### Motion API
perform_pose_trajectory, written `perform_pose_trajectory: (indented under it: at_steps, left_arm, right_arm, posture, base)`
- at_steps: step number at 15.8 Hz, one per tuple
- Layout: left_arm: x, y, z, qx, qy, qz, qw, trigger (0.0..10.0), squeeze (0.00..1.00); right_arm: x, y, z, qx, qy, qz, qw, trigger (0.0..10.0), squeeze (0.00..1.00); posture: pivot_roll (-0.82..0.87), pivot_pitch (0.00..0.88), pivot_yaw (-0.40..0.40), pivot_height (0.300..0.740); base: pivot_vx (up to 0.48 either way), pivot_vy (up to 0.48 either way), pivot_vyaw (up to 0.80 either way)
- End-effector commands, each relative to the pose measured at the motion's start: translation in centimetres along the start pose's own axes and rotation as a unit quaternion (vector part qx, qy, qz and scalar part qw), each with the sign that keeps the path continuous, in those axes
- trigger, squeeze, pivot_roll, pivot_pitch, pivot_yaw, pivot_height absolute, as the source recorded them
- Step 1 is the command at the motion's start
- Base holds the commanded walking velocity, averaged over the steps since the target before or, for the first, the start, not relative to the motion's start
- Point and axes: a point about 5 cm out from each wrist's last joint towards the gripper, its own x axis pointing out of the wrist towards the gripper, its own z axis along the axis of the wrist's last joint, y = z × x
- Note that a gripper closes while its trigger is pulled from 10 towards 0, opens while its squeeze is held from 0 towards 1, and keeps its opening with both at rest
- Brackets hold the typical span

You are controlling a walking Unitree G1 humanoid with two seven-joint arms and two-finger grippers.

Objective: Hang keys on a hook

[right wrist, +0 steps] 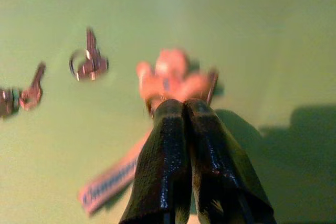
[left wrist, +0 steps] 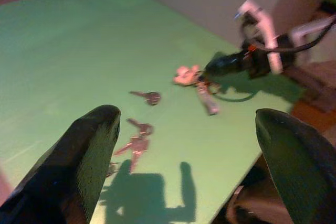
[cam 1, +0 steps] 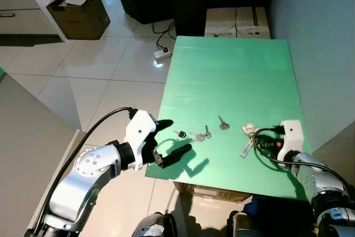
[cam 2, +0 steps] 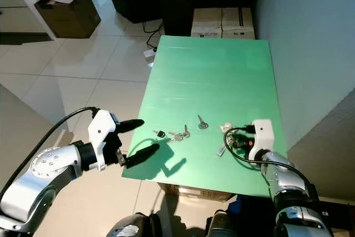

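Small silver metal keys (cam 1: pixel 199 135) lie scattered on the green tabletop (cam 1: pixel 227 76); pale charm bunch (right wrist: pixel 170 80) with illegibly lettered tag. Right gripper (right wrist: pixel 184 109) pinched together at it; left gripper (cam 1: pixel 176 135) spread wide.

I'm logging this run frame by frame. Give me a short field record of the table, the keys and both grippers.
surface: green table
keys in a row: black-headed key, small key bunch, single key with ring
tagged keys: key set with pale charm and tag, at the right gripper's tips
left gripper: open, at the table's near-left edge, beside the black-headed key
right gripper: fingers together at the tagged key set; grasp unclear
hook: cannot tell
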Motion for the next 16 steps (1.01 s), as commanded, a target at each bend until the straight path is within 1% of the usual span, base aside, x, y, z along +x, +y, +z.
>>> perform_pose_trajectory:
  at_steps: [1,3,4,5,6,7,8,9,10,11,12,13,14,15,16]
  left_arm:
    - [0.0,0.5,-0.5,0.011,0.015,0.021,1.0,10.0,0.0]
    - [0.2,1.7,-0.4,0.024,0.007,0.065,0.998,10.0,0.0]
    - [0.4,2.2,-0.2,0.028,0.005,0.088,0.996,10.0,0.0]
    - [0.5,2.8,-0.1,0.032,0.004,0.117,0.993,10.0,0.0]
    - [0.4,3.1,-0.1,0.032,0.001,0.139,0.99,10.0,0.0]
    - [0.4,3.0,-0.2,0.028,-0.002,0.148,0.989,10.0,0.0]
    - [0.4,2.8,-0.4,0.026,-0.001,0.149,0.988,10.0,0.0]
    - [0.4,2.6,-0.5,0.028,0.001,0.147,0.989,10.0,0.0]
    - [0.3,2.0,-0.7,0.033,0.008,0.131,0.991,10.0,0.0]
    - [0.3,1.7,-0.8,0.034,0.01,0.124,0.992,10.0,0.0]
    - [0.3,1.2,-0.9,0.031,0.007,0.106,0.994,10.0,0.0]
    - [0.3,1.0,-0.8,0.029,0.003,0.1,0.995,10.0,0.0]
    - [0.4,1.1,-0.8,0.03,0.002,0.103,0.994,10.0,0.0]
    - [0.4,1.4,-0.8,0.032,0.005,0.111,0.993,10.0,0.0]
    - [0.4,1.8,-0.9,0.038,0.01,0.125,0.991,10.0,0.0]
  right_arm:
    - [0.0,0.3,0.5,-0.013,-0.023,-0.005,1.0,0.0,0.0]
    - [-0.1,0.9,1.5,-0.05,-0.064,-0.014,0.997,0.0,0.0]
    - [-0.1,1.3,2.2,-0.065,-0.088,-0.021,0.994,0.0,0.0]
    - [-0.2,2.0,2.9,-0.084,-0.117,-0.027,0.989,0.0,0.0]
    - [-0.3,2.7,3.3,-0.096,-0.142,-0.034,0.985,0.0,0.0]
    - [-0.3,3.5,3.3,-0.11,-0.155,-0.043,0.981,0.0,0.0]
    - [-0.3,4.4,3.3,-0.125,-0.169,-0.051,0.976,0.0,0.0]
    - [-0.4,4.8,3.4,-0.139,-0.176,-0.055,0.973,0.0,0.0]
    - [-0.2,6.1,3.0,-0.192,-0.175,-0.043,0.965,0.0,0.0]
    - [-0.2,6.6,2.8,-0.21,-0.17,-0.038,0.962,0.0,0.0]
    - [0.2,7.0,2.0,-0.198,-0.149,-0.04,0.968,0.0,0.0]
    - [0.6,7.1,1.4,-0.183,-0.125,-0.047,0.974,10.0,0.0]
    - [0.8,7.1,1.2,-0.17,-0.111,-0.043,0.978,10.0,0.0]
    - [0.9,7.2,1.0,-0.147,-0.098,-0.033,0.984,10.0,0.46]
    - [1.2,7.3,0.7,-0.116,-0.077,-0.021,0.99,10.0,1.0]
  posture:
    - [-0.02,0.13,0.139,0.74]
    - [-0.02,0.124,0.13,0.74]
    - [-0.02,0.126,0.125,0.74]
    - [-0.02,0.127,0.124,0.74]
    - [-0.02,0.124,0.12,0.74]
    - [-0.01,0.116,0.108,0.74]
    - [-0.01,0.112,0.101,0.74]
    - [-0.01,0.109,0.096,0.74]
    - [0.0,0.1,0.087,0.74]
    - [0.0,0.099,0.086,0.74]
    - [0.0,0.096,0.085,0.74]
    - [0.0,0.098,0.087,0.74]
    - [0.0,0.098,0.086,0.74]
    - [0.0,0.101,0.084,0.74]
    - [0.0,0.095,0.084,0.74]
  base:
    - [0.0,0.0,0.0]
    - [0.0,0.0,0.0]
    - [0.0,0.0,0.0]
    - [0.0,0.0,0.0]
    - [0.0,0.0,0.0]
    - [0.0,0.0,0.0]
    - [0.0,0.0,0.0]
    - [0.0,0.0,0.0]
    - [0.0,0.0,0.0]
    - [0.0,0.0,0.0]
    - [0.0,0.0,0.0]
    - [0.0,0.0,0.0]
    - [0.0,0.0,0.0]
    - [0.0,0.0,0.0]
    - [0.0,0.0,0.0]
